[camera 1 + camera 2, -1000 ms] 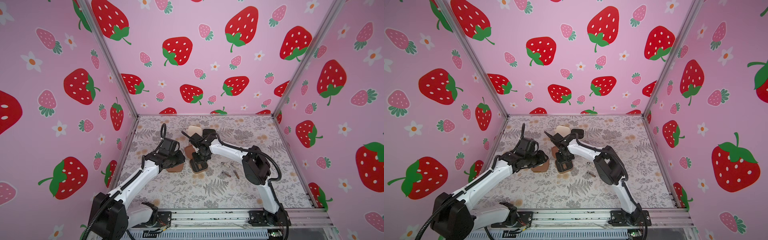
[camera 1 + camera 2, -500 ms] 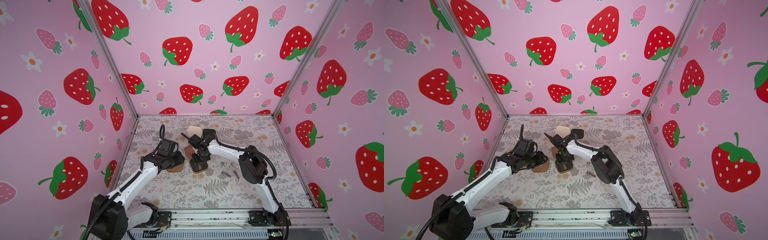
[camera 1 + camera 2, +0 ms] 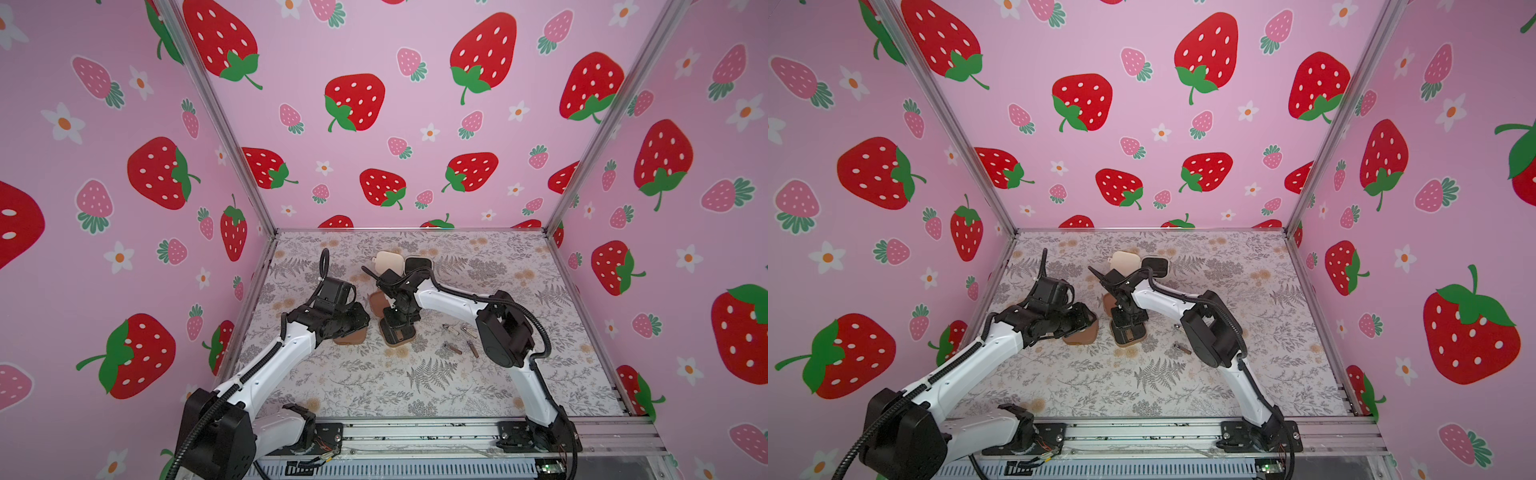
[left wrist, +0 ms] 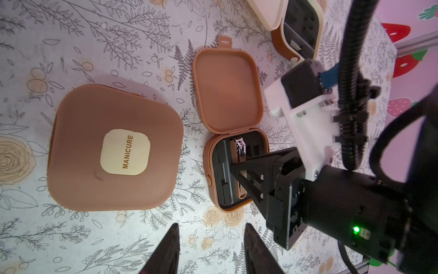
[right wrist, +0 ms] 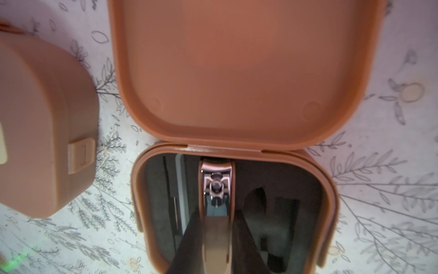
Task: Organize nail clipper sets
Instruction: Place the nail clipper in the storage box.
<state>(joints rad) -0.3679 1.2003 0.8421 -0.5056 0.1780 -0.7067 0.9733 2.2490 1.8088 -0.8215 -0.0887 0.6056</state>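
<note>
An open brown case lies mid-table, its lid flat behind a black slotted inside. My right gripper reaches into it, shut on a silvery-bronze nail clipper that sits in the middle slot. A closed brown case with a cream "MANICURE" patch lies beside it. My left gripper hangs open over bare table close to both cases. In both top views the left gripper covers part of the closed case. An open cream case stands further back.
Several loose slim metal tools lie on the floral table right of the open case, near the right arm's elbow. Pink strawberry walls close in three sides. A metal rail runs along the front edge.
The right arm's elbow has shifted slightly to the left while its gripper stays in the open case on the clipper. The left arm has barely moved.
</note>
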